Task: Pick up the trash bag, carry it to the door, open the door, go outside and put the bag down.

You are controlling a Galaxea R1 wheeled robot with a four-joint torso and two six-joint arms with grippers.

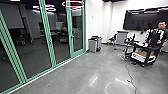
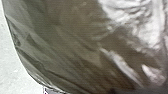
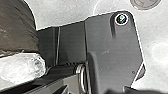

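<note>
The trash bag is brown and glossy with bright creases, and it looms very close in the left wrist view. Part of the same dark bag shows in the right wrist view beside the robot's base, with a shiny, whitish crumpled part below the brown. In the head view a glass door in a green frame stands closed at the end of the glass wall. A small handle sits on its left side. What holds the bag is hidden.
Grey bins stand against the white wall just right of the door. Farther right, a person is behind a black wheeled cart. A cable runs over the grey floor. Green-framed glass panels line the left.
</note>
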